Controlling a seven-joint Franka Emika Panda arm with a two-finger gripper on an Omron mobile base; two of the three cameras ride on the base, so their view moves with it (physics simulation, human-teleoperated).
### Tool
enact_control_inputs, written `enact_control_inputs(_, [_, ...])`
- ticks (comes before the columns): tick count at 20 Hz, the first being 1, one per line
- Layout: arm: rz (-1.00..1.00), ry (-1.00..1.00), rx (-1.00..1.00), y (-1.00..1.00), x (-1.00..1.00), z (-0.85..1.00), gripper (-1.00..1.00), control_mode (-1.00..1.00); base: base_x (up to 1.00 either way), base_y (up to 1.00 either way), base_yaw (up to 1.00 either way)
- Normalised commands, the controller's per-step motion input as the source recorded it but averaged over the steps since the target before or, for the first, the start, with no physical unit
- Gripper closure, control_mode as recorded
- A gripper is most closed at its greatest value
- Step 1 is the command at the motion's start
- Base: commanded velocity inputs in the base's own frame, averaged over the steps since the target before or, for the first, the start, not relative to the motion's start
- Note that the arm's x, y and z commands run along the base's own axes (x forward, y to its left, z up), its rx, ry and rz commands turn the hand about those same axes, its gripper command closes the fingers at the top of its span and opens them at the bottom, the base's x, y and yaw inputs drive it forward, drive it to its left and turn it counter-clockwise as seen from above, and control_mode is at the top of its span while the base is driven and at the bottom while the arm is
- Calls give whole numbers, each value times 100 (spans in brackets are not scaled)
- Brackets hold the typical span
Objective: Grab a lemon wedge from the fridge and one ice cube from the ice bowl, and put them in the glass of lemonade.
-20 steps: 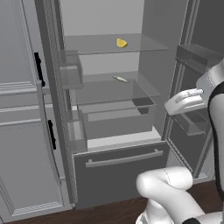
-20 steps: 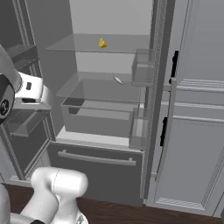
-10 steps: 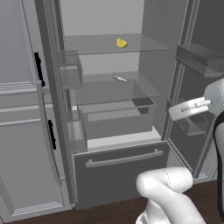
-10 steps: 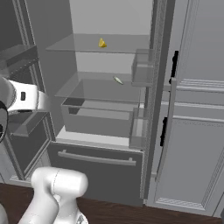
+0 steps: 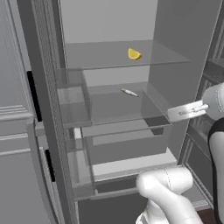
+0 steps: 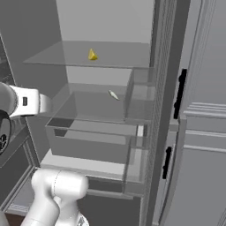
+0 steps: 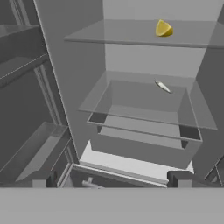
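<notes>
The fridge (image 5: 188, 52) stands open in front of me, with glass shelves inside. The lemon wedge (image 5: 134, 54) (image 6: 92, 55) (image 7: 163, 29), small and bright yellow, lies on the top shelf about halfway back. My gripper (image 7: 111, 181) is open and empty, its dark fingertips (image 7: 43, 179) wide apart. It is level with the lower shelf, outside the fridge's front, well below and short of the wedge. In the base views the white hand (image 5: 188, 110) (image 6: 31, 101) points into the fridge. The ice bowl, ice cube and glass of lemonade are out of view.
A thin pale elongated item (image 5: 129, 92) (image 6: 113, 95) (image 7: 162, 86) lies on the second glass shelf. Clear door bins (image 5: 72, 100) (image 6: 141, 95) jut out on one side. Below are a clear crisper (image 7: 140, 131) and the lower drawer. Light grey cabinets (image 5: 13, 131) (image 6: 207, 132) flank the fridge.
Both base views have closed in on the fridge interior, so the camera has moved forward. The hand has turned and reached toward the shelves. The wedge has not moved.
</notes>
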Motion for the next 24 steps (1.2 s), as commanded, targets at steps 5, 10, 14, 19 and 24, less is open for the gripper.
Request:
enact_control_inputs(5, [0,0,0,0,0,0,-100,100,29,-20,0])
enact_control_inputs(10, [0,0,0,0,0,0,-100,100,45,-4,0])
enact_control_inputs(14, [0,0,0,0,0,0,-100,100,39,0,0])
enact_control_inputs(19, [0,-1,0,0,0,0,-100,-100,-3,13,5])
enact_control_inputs(24, [0,-7,1,0,0,1,-100,-100,0,0,0])
